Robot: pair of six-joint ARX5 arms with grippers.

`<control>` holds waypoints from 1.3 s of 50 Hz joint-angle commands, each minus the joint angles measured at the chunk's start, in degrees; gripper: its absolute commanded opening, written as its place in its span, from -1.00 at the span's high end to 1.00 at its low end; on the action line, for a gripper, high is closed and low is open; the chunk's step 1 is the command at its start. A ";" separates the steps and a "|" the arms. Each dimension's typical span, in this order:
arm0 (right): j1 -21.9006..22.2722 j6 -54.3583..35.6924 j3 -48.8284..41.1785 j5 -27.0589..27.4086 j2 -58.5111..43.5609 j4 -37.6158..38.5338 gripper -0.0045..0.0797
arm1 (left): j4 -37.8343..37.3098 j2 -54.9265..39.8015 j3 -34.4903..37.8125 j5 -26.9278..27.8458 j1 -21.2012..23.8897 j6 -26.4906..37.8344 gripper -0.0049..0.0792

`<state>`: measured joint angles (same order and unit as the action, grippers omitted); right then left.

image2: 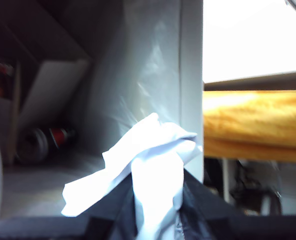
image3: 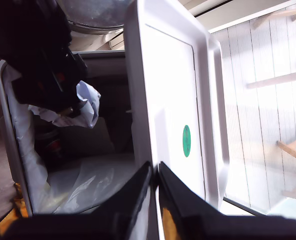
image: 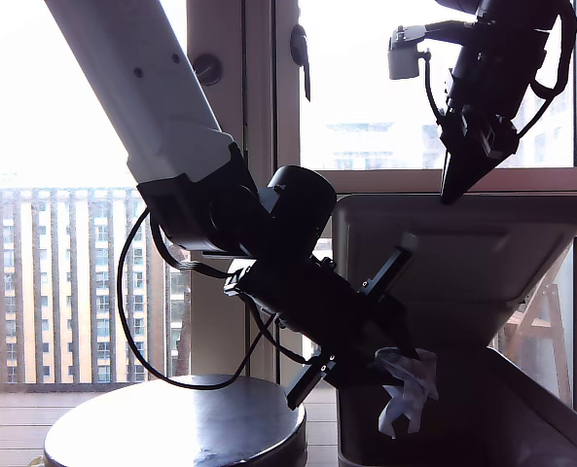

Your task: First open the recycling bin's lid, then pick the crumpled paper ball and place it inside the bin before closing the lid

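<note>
The crumpled paper ball [image: 405, 384] is pinched in my first gripper [image2: 155, 212] over the recycling bin [image: 522, 409]; my second gripper [image3: 155, 175] clamps the raised lid [image3: 175, 100]. I'd release well inside the rim

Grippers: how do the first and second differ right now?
My first gripper is shut on the crumpled paper ball, low at the recycling bin opening; my second gripper is high, pinching the raised lid's top edge. The first reaches in from the exterior view's left; the second comes down from above. Both are shut on something.
</note>
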<state>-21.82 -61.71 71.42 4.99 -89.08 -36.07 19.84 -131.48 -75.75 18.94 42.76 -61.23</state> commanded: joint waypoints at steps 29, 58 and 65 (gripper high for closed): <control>0.24 0.44 1.16 0.07 0.55 0.63 0.92 | 1.20 -1.88 0.31 3.54 0.74 4.37 -0.35; 0.24 0.46 1.16 0.07 0.55 0.63 0.92 | -1.01 -1.86 0.31 11.82 -0.55 9.25 0.05; 0.24 0.46 1.16 0.07 0.55 0.63 0.92 | -4.83 -1.79 0.31 17.73 -2.56 14.67 0.53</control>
<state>-21.82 -61.69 71.42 4.99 -89.08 -36.07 15.73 -131.48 -75.75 35.07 41.45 -48.58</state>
